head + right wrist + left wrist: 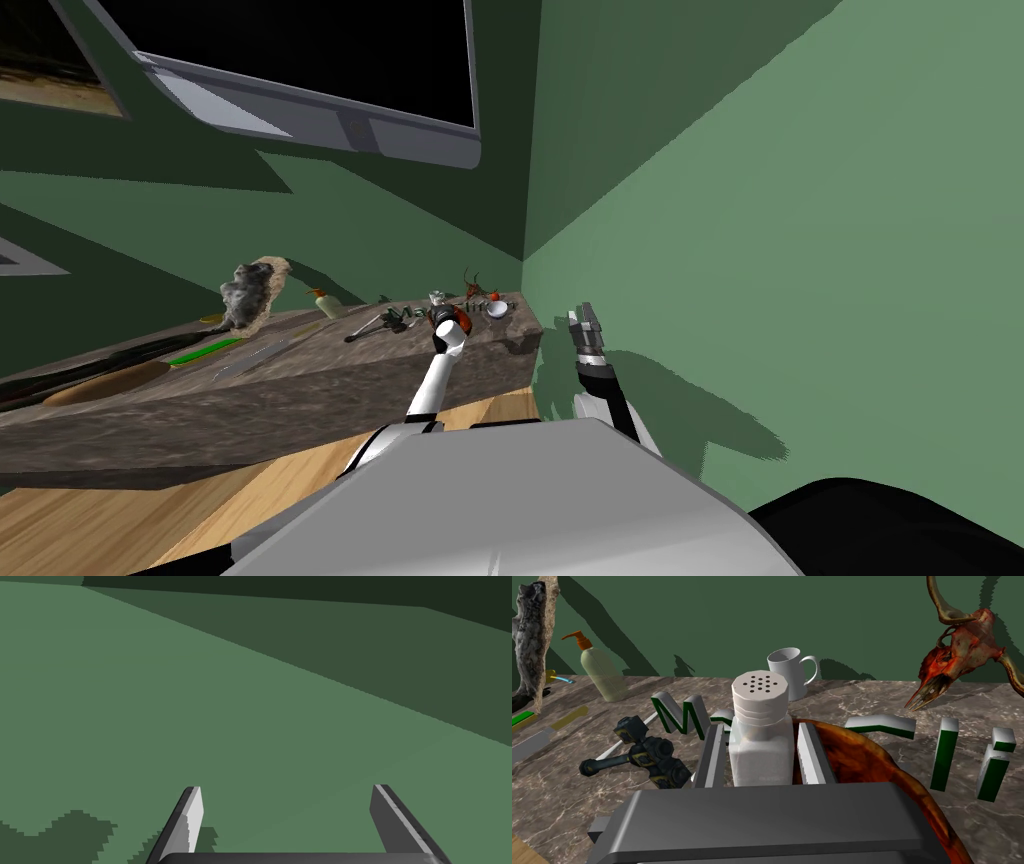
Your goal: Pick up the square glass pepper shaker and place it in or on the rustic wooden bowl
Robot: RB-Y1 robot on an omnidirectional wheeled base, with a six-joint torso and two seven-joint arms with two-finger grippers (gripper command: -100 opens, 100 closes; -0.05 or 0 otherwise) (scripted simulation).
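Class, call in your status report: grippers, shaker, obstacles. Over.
Left gripper jaws shut on shaker. Right gripper open, by wall. Shaker beside bowl rim, one finger between.

A white mug [789,671] stands on the marbled stone desk [862,696] behind the white-capped square shaker [760,748], with the reddish-brown wooden bowl [862,761] just beside it.

Clearance, left end effector [759,728]
Ahead: bowl [882,756] close by one finger; dark tool [657,758] just beside the other; mug [787,673] beyond.
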